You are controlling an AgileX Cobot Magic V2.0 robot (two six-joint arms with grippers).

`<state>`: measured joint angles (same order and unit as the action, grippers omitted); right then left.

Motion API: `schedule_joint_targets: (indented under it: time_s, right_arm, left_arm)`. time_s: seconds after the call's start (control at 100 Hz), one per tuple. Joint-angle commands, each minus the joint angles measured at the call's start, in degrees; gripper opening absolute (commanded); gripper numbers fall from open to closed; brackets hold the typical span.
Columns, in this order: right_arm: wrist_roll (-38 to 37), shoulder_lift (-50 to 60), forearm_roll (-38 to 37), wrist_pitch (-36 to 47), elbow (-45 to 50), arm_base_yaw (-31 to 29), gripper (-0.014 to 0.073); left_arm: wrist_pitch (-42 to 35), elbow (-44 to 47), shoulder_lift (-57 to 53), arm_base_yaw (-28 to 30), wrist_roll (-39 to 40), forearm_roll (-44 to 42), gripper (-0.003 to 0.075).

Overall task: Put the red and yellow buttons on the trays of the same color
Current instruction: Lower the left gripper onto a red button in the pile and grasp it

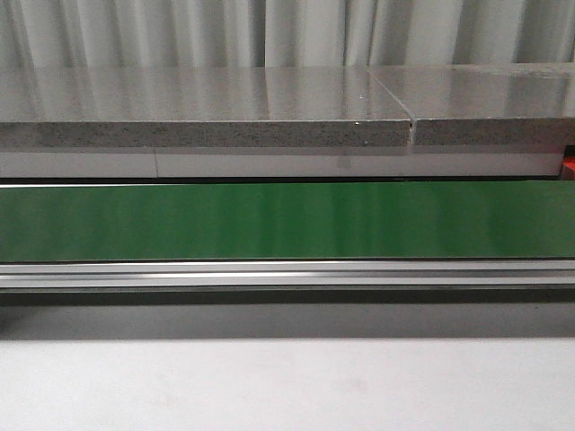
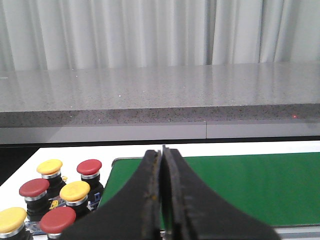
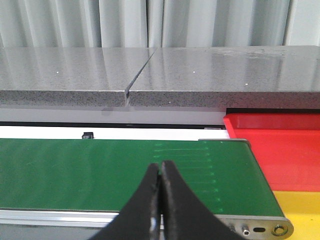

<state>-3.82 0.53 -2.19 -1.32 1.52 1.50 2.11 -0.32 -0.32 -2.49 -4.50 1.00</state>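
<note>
A: Item, buttons?
B: Red buttons (image 2: 89,166) and yellow buttons (image 2: 50,166) clustered beside the green belt's (image 1: 287,220) end.
A: Trays?
B: Red tray (image 3: 280,145), yellow tray (image 3: 300,210), touching, beside the opposite end.
A: Jaws?
B: Left gripper (image 2: 163,200), right gripper (image 3: 160,200): pressed together, holding nothing.

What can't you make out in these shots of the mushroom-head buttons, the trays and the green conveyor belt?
- Red and yellow mushroom-head buttons: in the left wrist view only; the lowest ones are cut by the frame edge, so the count is uncertain.
- Red tray and yellow tray: cut by the right wrist frame; full extent unknown.
- Green conveyor belt: ends outside the front view.
- Closed left gripper and right gripper: absent from the front view.
</note>
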Motion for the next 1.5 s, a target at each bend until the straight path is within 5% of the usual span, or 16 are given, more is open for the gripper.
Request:
schedule_joint_targets:
  time_s: [0.0, 0.49, 0.86, 1.12, 1.21, 1.38, 1.49]
  right_arm:
    - [0.2, 0.6, -0.7, 4.3, -0.8, 0.0, -0.0066]
    - [0.2, 0.6, -0.7, 4.3, -0.8, 0.0, -0.0066]
    - [0.2, 0.6, -0.7, 4.3, -0.8, 0.0, -0.0066]
    - [0.2, 0.6, -0.7, 4.3, -0.8, 0.0, -0.0066]
    - [0.2, 0.6, -0.7, 4.3, -0.8, 0.0, -0.0066]
    - [0.2, 0.6, -0.7, 4.3, -0.8, 0.0, -0.0066]
    - [0.2, 0.6, -0.7, 4.3, -0.8, 0.0, -0.0066]
  left_arm:
    - [-5.1, 3.0, -2.2, 0.1, 0.5, 0.5, -0.0021]
    - [0.6, 0.9, -1.5, 0.1, 0.5, -0.1, -0.0021]
    - [18.3, -19.4, 14.9, 0.1, 0.5, -1.0, -0.0021]
    - [19.9, -29.3, 26.1, 0.1, 0.5, -1.0, -0.0017]
    - [21.3, -32.2, 30.4, 0.1, 0.5, -1.0, 0.0073]
    - [20.5, -35.8, 37.5, 0.3, 0.6, -0.5, 0.0441]
    - [21.6, -38.0, 42.0, 0.3, 1.9, -0.5, 0.0483]
